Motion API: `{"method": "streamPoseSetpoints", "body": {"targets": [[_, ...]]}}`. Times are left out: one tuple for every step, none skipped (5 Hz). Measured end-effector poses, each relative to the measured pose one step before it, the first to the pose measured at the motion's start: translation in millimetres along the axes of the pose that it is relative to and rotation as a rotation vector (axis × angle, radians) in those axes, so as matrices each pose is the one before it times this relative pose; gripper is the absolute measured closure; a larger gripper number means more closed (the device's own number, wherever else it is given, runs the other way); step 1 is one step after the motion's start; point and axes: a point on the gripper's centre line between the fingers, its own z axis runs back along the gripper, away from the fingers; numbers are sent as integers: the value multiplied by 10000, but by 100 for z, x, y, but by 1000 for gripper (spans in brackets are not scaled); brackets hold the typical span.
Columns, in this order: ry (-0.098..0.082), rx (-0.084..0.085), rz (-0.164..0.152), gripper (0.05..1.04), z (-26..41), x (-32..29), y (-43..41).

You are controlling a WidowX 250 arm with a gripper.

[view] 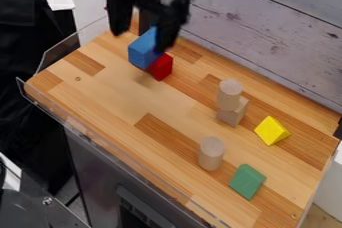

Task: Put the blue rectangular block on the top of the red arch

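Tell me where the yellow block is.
In the camera view, the yellow block sits toward the right of the wooden surface, just right of two plain wooden pieces.

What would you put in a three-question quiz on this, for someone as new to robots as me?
1. Which block is nearest the gripper: (a) green block, (b) blue block, or (c) yellow block?
2. True or false: the green block sits on top of the yellow block.
3. Of the two wooden cylinders, what is under the upper one?

Key: 1 b; 2 false; 3 a wooden block.
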Motion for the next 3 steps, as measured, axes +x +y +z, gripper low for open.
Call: {"method": "streamPoseSetpoints", "body": {"targets": [[113,-542,-241,83,-2309,-689,-2725],[329,-353,-338,83,-2264,152,-2373],[-277,92,-10,83,-187,475,-361]]}}
